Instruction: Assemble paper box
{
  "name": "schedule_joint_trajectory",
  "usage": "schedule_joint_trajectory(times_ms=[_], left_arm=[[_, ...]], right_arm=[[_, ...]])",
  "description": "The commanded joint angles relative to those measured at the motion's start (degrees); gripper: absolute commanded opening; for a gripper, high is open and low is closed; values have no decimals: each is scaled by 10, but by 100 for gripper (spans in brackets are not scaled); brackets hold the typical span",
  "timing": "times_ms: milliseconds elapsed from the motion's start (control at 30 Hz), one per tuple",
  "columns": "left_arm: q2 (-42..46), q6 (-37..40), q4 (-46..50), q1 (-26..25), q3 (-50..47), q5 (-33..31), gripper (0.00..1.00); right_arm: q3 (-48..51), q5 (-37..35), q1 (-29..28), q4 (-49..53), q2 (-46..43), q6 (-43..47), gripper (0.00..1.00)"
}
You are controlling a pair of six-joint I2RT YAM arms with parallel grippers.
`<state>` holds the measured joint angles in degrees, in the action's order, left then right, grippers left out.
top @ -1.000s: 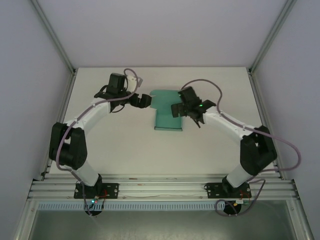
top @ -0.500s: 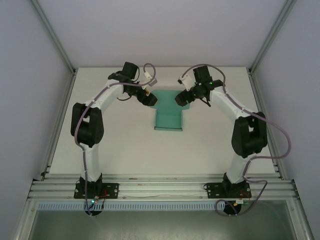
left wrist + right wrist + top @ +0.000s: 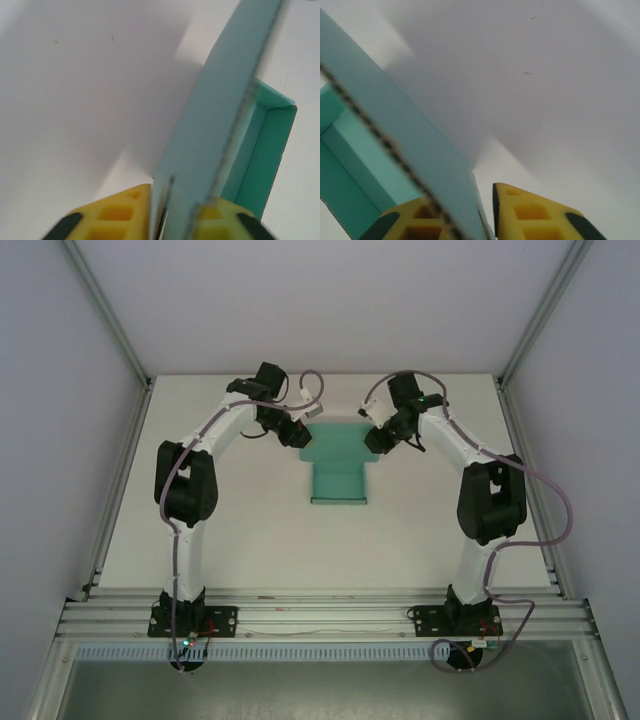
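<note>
The teal-green paper box [image 3: 338, 480] lies flat at the middle back of the white table [image 3: 250, 530], its wide part at the far end. My left gripper [image 3: 300, 435] is at the left side of that wide part. In the left wrist view a side flap [image 3: 225, 90] stands up between the yellow fingers [image 3: 120, 215], and the left gripper [image 3: 172, 192] is shut on it. My right gripper [image 3: 378, 440] is at the right side. There the other flap [image 3: 395, 115] leans on one finger, with a small gap to the other finger [image 3: 535, 215]; the right gripper [image 3: 462, 195] is open around it.
Metal frame posts [image 3: 110, 330] and grey walls close in the table on the left, right and back. An aluminium rail [image 3: 320, 615] carrying both arm bases runs along the near edge. Bare white table surface lies in front of the box.
The right arm has swung back and outward, from over the sheet to the side of its wide far end. The grippers now hold the side flaps between their fingers, and the flaps stand raised.
</note>
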<state>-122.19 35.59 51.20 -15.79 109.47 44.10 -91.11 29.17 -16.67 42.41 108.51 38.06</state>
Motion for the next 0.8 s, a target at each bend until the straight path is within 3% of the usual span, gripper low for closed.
schedule_joint_trajectory(times_ms=[0, 67, 167, 367, 533, 667, 767], left_arm=[[7, -17, -13, -8, 7, -15, 4], [19, -45, -43, -10, -7, -32, 0], [41, -113, -101, -18, -38, -88, 0], [91, -324, -230, -39, -113, -203, 0], [115, -476, -332, -55, -179, -238, 0], [114, -536, -367, -76, -195, -294, 0], [103, -593, -399, -83, -202, -297, 0]], right_arm=[[-23, -10, -1, 33, 4, 5, 9], [-29, -12, -1, 35, 3, -9, 2], [-29, -33, -3, 6, -5, -68, 0], [12, -169, -25, -110, -42, -307, 0], [54, -261, -73, -200, -54, -473, 0], [66, -324, -107, -245, -50, -561, 0], [76, -347, -130, -285, -41, -600, 0]])
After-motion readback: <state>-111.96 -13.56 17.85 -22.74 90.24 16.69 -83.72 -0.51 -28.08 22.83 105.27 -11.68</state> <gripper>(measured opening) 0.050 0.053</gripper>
